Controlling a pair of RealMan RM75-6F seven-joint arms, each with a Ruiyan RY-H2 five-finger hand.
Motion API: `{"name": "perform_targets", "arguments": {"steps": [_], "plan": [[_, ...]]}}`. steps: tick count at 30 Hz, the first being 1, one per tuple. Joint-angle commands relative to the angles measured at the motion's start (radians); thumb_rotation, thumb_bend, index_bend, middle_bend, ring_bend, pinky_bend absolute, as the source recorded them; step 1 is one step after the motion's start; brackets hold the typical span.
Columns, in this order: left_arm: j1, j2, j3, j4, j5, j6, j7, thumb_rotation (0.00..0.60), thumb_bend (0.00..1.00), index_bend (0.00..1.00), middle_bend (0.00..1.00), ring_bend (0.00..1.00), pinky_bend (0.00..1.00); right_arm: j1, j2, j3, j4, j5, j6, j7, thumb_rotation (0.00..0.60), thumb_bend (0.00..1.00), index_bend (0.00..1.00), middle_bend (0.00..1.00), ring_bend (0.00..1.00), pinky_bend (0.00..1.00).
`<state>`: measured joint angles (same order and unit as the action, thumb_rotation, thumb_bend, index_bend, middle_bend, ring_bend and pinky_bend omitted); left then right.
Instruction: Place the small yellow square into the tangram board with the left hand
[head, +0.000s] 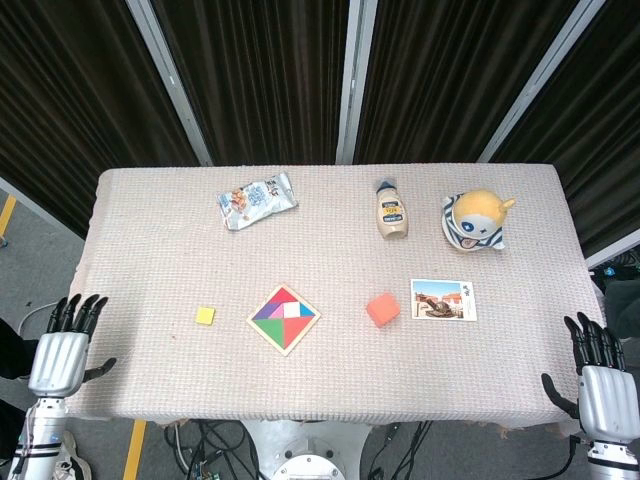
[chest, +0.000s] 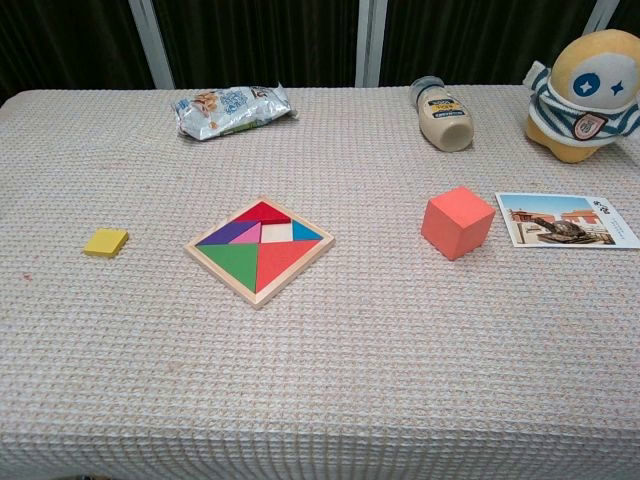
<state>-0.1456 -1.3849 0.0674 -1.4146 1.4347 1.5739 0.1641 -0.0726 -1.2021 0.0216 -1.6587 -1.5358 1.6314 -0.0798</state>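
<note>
- Left of the tangram board (chest: 259, 248), apart from it, the small yellow square (chest: 106, 241) lies flat on the tablecloth (chest: 320, 380)
- One square slot near the board's middle shows bare wood
- Both hands sit off the near table corners: left hand (head: 62, 352) and right hand (head: 600, 385), fingers spread, holding nothing
- Right of the board stand an orange cube (chest: 457, 221) and a postcard (chest: 565, 220)
- Along the far edge lie a snack bag (chest: 232, 108), a tipped sauce bottle (chest: 441, 112) and a plush toy (chest: 585, 93)

Both hands (head: 60, 362) (head: 606, 396) empty, fingers apart
</note>
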Motion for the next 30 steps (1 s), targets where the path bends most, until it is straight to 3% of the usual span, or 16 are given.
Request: {"name": "perform_targets", "arguments": {"steps": [1, 11, 17, 24, 30], "plan": [[0.002, -0.002, -0.009, 0.0, 0.011, -0.003, -0.003, 0.6, 0.0, 0.1, 0.08, 0.0, 0.0, 0.0, 0.0, 0.002, 0.003, 0.001, -0.002, 0.002, 0.6, 0.18, 0.0, 0.0, 0.0, 0.0], [-0.027, 0.037, -0.023, -0.088, 0.051, -0.077, -0.057, 0.6, 0.0, 0.11, 0.08, 0.0, 0.0, 0.003, 0.003, 0.014, -0.006, 0.003, -0.004, 0.011, 0.6, 0.18, 0.0, 0.0, 0.0, 0.0], [-0.122, 0.033, -0.074, -0.177, 0.058, -0.2, -0.009, 0.6, 0.0, 0.12, 0.08, 0.0, 0.0, 0.004, 0.016, 0.01, -0.018, -0.018, -0.002, -0.008, 0.6, 0.18, 0.0, 0.0, 0.0, 0.0], [-0.271, -0.002, -0.155, -0.283, -0.116, -0.445, 0.265, 0.6, 0.0, 0.12, 0.02, 0.0, 0.0, 0.016, 0.029, 0.028, -0.024, -0.005, -0.013, 0.011, 0.6, 0.18, 0.0, 0.0, 0.0, 0.0], [-0.335, -0.046, -0.192, -0.289, -0.227, -0.509, 0.357, 0.6, 0.0, 0.14, 0.0, 0.0, 0.0, 0.031, 0.046, 0.04, -0.028, -0.006, -0.024, 0.027, 0.6, 0.18, 0.0, 0.0, 0.0, 0.0]]}}
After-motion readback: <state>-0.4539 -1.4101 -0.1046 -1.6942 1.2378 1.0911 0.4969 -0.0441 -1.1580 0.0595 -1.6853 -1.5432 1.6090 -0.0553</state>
